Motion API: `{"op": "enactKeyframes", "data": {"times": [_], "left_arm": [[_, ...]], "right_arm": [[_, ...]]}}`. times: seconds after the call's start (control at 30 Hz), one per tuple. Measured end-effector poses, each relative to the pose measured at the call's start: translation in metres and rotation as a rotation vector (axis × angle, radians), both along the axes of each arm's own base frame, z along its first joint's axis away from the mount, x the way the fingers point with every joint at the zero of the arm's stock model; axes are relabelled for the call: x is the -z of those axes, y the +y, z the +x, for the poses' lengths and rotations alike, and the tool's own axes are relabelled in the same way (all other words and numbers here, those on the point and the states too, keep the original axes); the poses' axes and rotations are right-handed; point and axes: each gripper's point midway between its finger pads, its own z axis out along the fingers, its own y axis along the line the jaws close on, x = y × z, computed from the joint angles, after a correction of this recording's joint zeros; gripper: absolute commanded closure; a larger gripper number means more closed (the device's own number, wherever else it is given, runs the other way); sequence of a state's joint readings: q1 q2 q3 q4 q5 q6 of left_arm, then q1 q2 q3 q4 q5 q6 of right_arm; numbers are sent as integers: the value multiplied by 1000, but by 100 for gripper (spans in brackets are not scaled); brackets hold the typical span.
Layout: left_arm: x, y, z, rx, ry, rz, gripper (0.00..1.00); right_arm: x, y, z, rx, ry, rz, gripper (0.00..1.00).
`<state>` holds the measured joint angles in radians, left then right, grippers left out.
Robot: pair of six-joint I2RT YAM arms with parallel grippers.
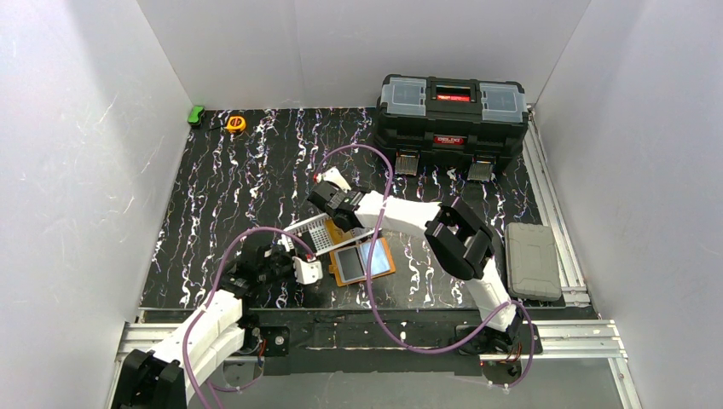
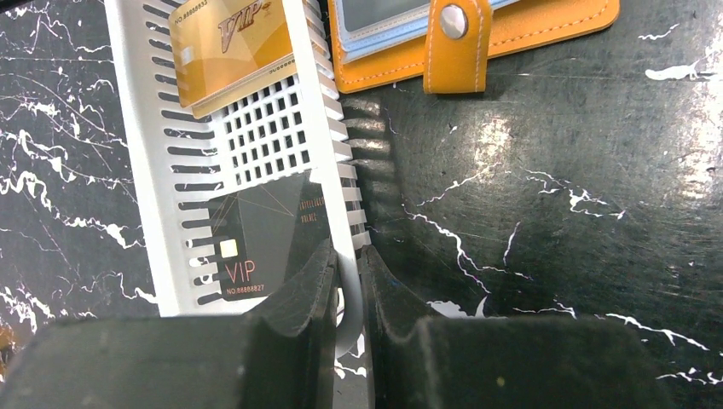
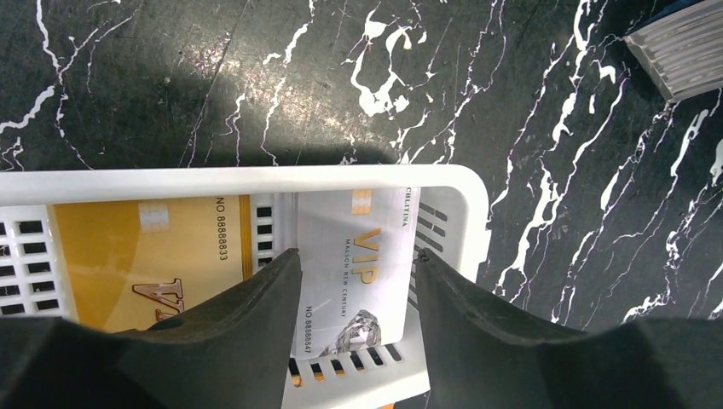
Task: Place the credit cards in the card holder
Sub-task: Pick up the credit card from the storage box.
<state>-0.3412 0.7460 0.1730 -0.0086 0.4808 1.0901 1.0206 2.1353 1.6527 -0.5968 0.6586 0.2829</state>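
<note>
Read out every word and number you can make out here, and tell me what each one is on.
"VIP", "NO 88888833": gold card in the white basket.
"VIP", "MALLON NEW CENTURY": white card; its number and top line are unclear.
"VIP", "NO.88888827": black card; smaller print blurred.
Toolbox label: too small to read.

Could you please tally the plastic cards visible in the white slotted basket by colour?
Gold-orange plastic VIP card: 1
Black plastic VIP card: 1
White plastic VIP card: 1
Total visible in the white slotted plastic basket: 3
</note>
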Motion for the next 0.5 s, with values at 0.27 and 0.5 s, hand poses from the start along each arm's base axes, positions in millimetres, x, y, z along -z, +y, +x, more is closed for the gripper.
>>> {"op": "enactKeyframes", "data": {"times": [0.27,0.5], "left_arm": [[0,-2,-1,-10,21,-16,100],[-1,-1,-1,-20,33,-20,100]], "right_arm": [[0,-3,-2,-1,-28,-32,44],[-3,-17,1,2,-61,-98,44]]}}
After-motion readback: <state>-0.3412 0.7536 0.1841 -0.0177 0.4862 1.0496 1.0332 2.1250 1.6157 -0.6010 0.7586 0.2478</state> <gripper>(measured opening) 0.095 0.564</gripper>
